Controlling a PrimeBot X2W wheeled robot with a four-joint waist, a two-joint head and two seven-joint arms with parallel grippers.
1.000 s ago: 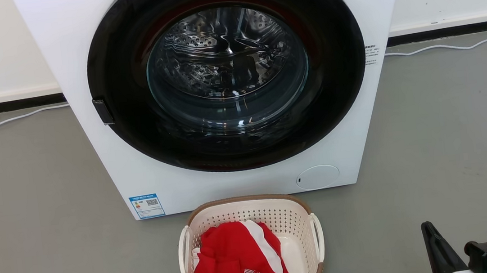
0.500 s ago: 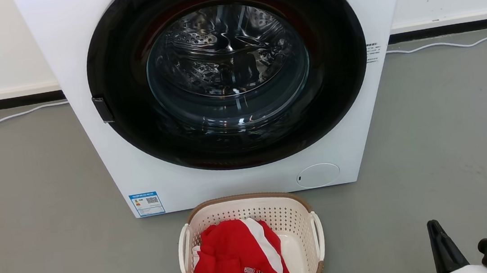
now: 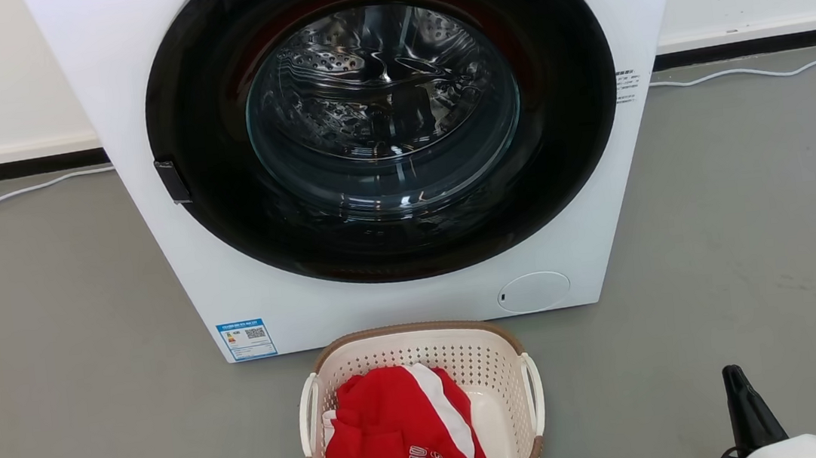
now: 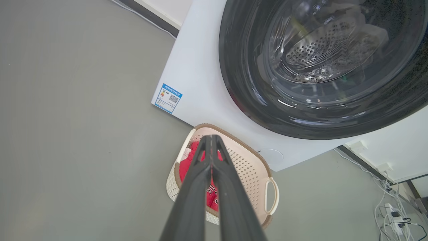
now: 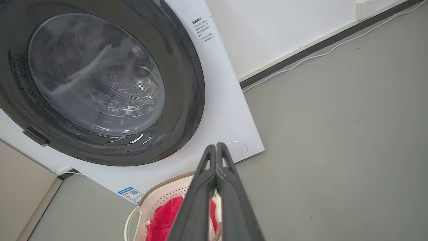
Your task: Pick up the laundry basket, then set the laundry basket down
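Both pairs of my fingers are clenched tight with nothing in them: the left fingers [image 4: 211,138] press together along their length, and so do the right fingers [image 5: 216,146]. The laundry basket [image 3: 459,356] sits on the floor [image 3: 47,335], between my two pairs of fingers and a little ahead of their tips, apart from both. A red and white garment [image 3: 391,428] lies heaped inside it, on the side nearer my left fingers. Beyond the basket, further from my fingertips, stands the washing machine [image 3: 234,308], close behind the basket's far rim.

Over the last second little has changed. My head has tipped slightly, so the whole scene has slid a touch in the head view, and my right fingers have drifted outward, away from the basket's right handle [image 3: 533,390]. The basket has not shifted against the washing machine.

I judge that the pick-up has not begun. To lift by the left handle [image 3: 309,414] and the right handle, I would need both pairs of fingers to part and come in toward the basket's sides.
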